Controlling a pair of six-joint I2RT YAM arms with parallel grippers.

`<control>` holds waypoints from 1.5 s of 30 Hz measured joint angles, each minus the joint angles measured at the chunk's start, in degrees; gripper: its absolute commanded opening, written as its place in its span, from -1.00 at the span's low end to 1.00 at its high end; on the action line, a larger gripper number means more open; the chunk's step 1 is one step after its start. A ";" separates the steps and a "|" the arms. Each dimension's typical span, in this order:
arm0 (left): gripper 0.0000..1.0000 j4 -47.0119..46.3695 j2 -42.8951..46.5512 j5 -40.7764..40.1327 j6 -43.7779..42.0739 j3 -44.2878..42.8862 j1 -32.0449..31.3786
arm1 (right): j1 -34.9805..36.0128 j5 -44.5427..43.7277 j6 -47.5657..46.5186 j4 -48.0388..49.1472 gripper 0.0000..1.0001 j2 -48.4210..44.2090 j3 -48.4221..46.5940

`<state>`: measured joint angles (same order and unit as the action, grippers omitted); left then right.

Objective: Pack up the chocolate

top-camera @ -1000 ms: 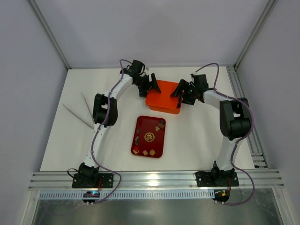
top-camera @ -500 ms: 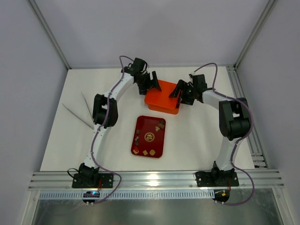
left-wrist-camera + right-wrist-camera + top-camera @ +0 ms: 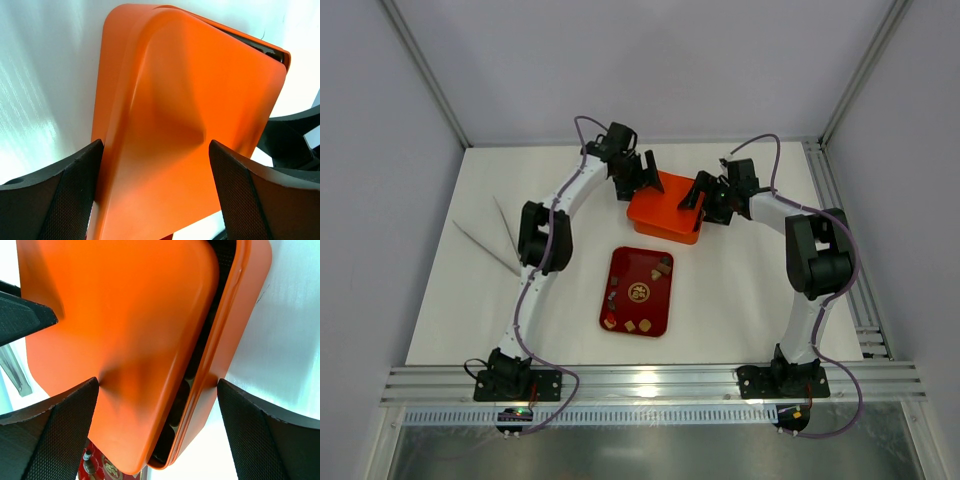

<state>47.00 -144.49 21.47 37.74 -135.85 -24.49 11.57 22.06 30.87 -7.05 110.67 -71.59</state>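
On red tray [image 3: 655,300], chocolate [image 3: 630,326]: small tan, dark brown bits; left gripper [image 3: 155,145], right gripper [image 3: 157,381] fingers apart, astride orange box [image 3: 665,208].

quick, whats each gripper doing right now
left gripper: open, over the orange lid
right gripper: open, over the lid and box
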 measured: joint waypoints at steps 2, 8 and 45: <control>0.67 0.00 0.00 -0.79 0.26 0.00 -0.22 | 0.02 0.00 -0.15 -0.02 0.99 0.00 0.00; 0.68 0.26 0.00 -3.52 0.83 0.00 -0.96 | 0.13 -0.02 -0.50 -0.15 1.00 0.00 0.00; 0.77 -1.33 2.91 -12.66 1.77 4.42 -3.04 | 1.84 -1.60 -0.83 -0.48 0.99 -0.07 0.00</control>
<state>45.67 -141.58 8.82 39.51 -131.44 -27.53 13.41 20.47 30.04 -7.53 110.61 -71.59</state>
